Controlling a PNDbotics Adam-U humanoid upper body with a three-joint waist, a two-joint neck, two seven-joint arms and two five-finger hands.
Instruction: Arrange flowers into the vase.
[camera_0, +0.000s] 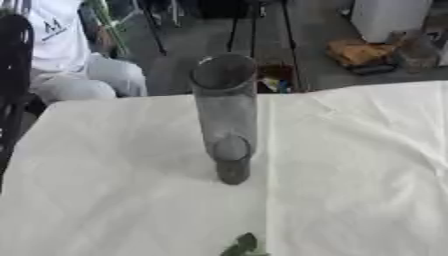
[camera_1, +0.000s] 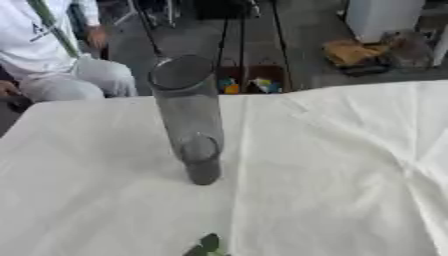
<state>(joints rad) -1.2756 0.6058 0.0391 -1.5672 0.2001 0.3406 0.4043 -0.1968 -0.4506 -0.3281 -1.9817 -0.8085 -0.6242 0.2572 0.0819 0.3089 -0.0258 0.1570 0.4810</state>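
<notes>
Vase (camera_0: 225, 112) stands empty on the white tabletop (camera_0: 350, 175), leaves (camera_0: 242, 245) at the near edge, no fingers visible; picking a flower seems next.

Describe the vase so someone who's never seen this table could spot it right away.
A white cloth covers the table. Near its middle stands the vase, a tall, clear, grey-tinted glass cylinder, upright and empty. Nothing else stands on the cloth; only green leaves show at the near edge.
</notes>
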